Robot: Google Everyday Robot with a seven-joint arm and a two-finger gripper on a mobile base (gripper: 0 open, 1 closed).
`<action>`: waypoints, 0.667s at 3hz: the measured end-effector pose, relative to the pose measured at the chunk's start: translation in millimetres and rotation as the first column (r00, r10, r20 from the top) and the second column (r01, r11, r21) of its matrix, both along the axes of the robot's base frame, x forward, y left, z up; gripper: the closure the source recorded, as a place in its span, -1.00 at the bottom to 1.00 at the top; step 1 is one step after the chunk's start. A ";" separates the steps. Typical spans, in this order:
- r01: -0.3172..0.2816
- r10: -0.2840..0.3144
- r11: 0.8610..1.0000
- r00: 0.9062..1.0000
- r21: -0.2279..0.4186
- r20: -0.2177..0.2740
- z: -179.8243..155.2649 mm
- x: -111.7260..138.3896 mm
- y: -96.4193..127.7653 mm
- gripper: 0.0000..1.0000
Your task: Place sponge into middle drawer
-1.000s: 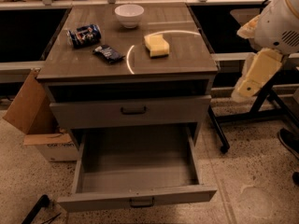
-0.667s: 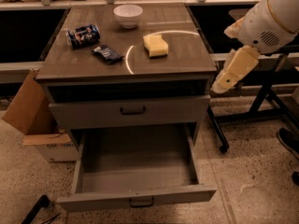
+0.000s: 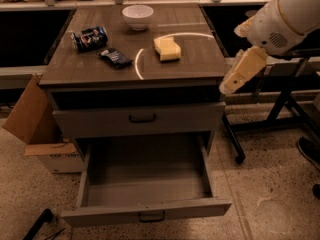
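The pale yellow sponge (image 3: 167,48) lies on the brown cabinet top (image 3: 190,64), right of centre. The middle drawer (image 3: 145,181) is pulled out wide open below, with a bare grey floor and a small dark handle on its slim front panel. My gripper (image 3: 229,86) hangs off the white arm at the right, just outside the cabinet's right front corner, well above the height of the top. It points down and to the left and holds nothing that I can see. It is to the right of the sponge and nearer the front.
A white bowl (image 3: 137,16), a blue drink can (image 3: 89,37) on its side and a small dark snack packet (image 3: 115,58) are on the top. The drawer above (image 3: 142,119) is closed. A cardboard box (image 3: 37,129) stands to the left, a dark metal stand (image 3: 280,109) to the right.
The arm has swung left and slightly down toward the cabinet, bringing the gripper from a little right of it to its right front corner. Sponge and drawer have not moved.
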State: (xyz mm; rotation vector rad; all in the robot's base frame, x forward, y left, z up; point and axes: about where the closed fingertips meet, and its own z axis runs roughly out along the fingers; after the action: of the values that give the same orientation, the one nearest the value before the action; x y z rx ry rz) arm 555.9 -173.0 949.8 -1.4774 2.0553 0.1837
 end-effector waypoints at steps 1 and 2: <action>0.001 -0.002 0.998 1.000 0.057 0.025 -4.9 38.6 13.2 -1.00; 0.012 -0.015 0.992 1.000 0.123 0.022 -17.0 78.5 31.1 -1.00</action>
State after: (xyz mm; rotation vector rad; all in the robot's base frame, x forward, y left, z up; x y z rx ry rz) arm 634.5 -141.9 932.8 -1.3850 1.9986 0.2815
